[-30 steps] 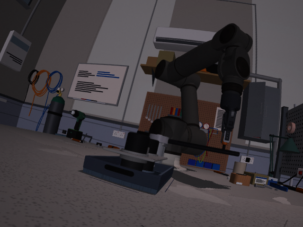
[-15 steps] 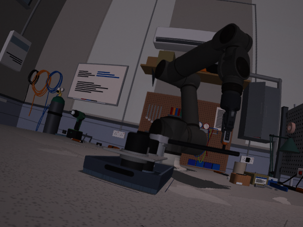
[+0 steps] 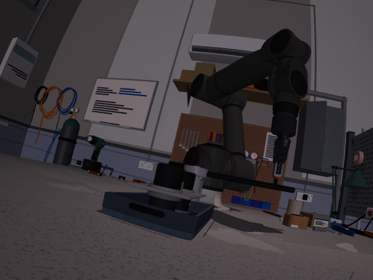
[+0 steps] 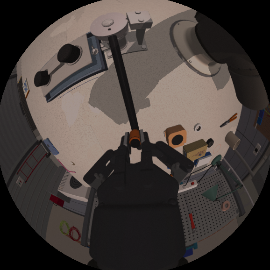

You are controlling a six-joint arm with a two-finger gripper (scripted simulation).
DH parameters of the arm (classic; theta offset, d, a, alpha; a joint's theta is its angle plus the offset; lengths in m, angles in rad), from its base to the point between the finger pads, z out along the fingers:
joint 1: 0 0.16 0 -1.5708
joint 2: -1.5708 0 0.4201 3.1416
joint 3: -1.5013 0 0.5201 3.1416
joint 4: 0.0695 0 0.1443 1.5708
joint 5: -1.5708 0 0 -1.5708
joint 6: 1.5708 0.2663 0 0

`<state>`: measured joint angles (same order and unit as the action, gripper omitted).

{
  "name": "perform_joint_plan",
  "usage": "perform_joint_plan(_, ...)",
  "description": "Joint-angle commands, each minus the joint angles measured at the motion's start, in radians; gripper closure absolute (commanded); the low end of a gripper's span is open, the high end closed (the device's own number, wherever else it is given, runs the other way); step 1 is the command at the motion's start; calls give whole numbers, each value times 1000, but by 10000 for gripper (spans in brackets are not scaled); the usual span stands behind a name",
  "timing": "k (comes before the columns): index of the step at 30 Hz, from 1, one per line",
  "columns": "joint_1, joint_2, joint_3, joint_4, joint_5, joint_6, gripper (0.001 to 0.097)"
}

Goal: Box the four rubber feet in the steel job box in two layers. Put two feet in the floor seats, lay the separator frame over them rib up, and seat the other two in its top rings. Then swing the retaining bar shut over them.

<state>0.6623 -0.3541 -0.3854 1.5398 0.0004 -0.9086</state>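
The black retaining bar (image 4: 124, 85) (image 3: 250, 181) ends in an orange grip (image 4: 135, 137), and I have my gripper (image 4: 134, 141) (image 3: 277, 176) closed on that grip. The bar reaches from its round pivot post (image 4: 109, 25) beside the box out over the bench, swung away from the box. The dark blue job box (image 3: 156, 212) (image 4: 75, 70) holds the grey separator frame (image 4: 64, 64) (image 3: 168, 190) with two black rubber feet (image 4: 68, 53) (image 4: 41, 78) sitting in its top rings. Two more feet show below the frame.
The arm's base (image 4: 194, 58) stands close to the right of the bar's pivot. A wooden block with a hole (image 4: 176, 137), a small box (image 4: 195, 149), a tape roll (image 4: 233, 141) and pliers (image 4: 228, 120) lie to the right of my gripper.
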Motion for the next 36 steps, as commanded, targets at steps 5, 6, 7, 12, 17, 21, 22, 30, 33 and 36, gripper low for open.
perform_joint_plan(5,0,0,1,-1,0,0,851)
perform_joint_plan(6,0,0,1,-1,0,0,871)
perform_joint_plan(7,0,0,1,-1,0,0,891)
perform_joint_plan(12,0,0,1,-1,0,0,901)
perform_joint_plan(17,0,0,1,-1,0,0,901)
perform_joint_plan(21,0,0,1,-1,0,0,901)
perform_joint_plan(22,0,0,1,-1,0,0,901)
perform_joint_plan(30,0,0,0,-1,0,0,901)
perform_joint_plan(33,0,0,0,-1,0,0,901)
perform_joint_plan(36,0,0,0,-1,0,0,901)
